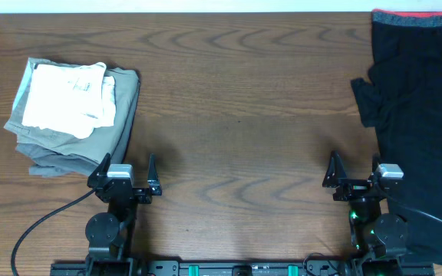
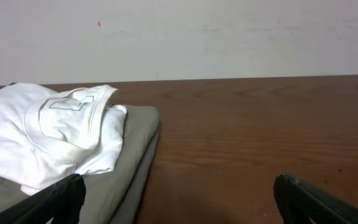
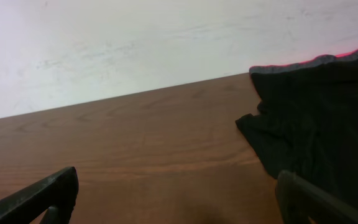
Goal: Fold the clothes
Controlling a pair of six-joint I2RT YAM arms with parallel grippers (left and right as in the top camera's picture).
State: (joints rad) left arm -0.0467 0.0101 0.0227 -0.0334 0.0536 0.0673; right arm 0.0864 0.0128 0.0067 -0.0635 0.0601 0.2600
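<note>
The clothes, a white T-shirt (image 1: 66,98), lie folded in a wrinkly bundle on top of folded khaki-olive trousers (image 1: 117,115) at the left of the table; the shirt (image 2: 48,134) fills the left of the left wrist view, neck label up. My left gripper (image 1: 126,170) stands open just in front of that pile, nothing between its fingers (image 2: 61,198). My right gripper (image 1: 354,168) is open too, near the front edge at the right, beside a black garment.
A black garment with a red edge band (image 1: 420,84) is spread along the table's right side and reaches my right arm; it shows at the right of the right wrist view (image 3: 319,134). Bare wooden tabletop (image 1: 236,115) lies between the two piles.
</note>
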